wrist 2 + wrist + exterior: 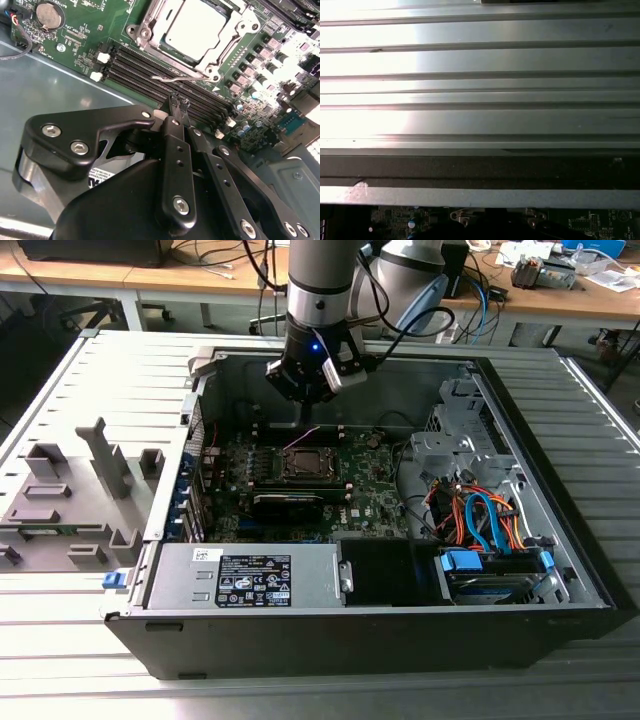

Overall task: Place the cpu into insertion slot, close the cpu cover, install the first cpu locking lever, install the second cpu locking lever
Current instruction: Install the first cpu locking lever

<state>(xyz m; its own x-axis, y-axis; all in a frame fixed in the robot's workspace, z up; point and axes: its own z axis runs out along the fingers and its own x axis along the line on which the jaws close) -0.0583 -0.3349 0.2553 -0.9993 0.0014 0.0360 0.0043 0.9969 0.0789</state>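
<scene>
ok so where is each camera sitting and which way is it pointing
Exterior view: off the arm, above the front of the open computer case, looking down into it; the arm and its hand hang over the motherboard.
Second wrist view: on the arm, looking past the hand to the cpu under the cpu cover.
First wrist view: on the arm, facing the ribbed table and case wall, with a strip of motherboard.
Shared: both wrist views show the motherboard.

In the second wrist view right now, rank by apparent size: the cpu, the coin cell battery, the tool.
1. tool, though nearness to the camera inflates it
2. cpu
3. coin cell battery
</scene>
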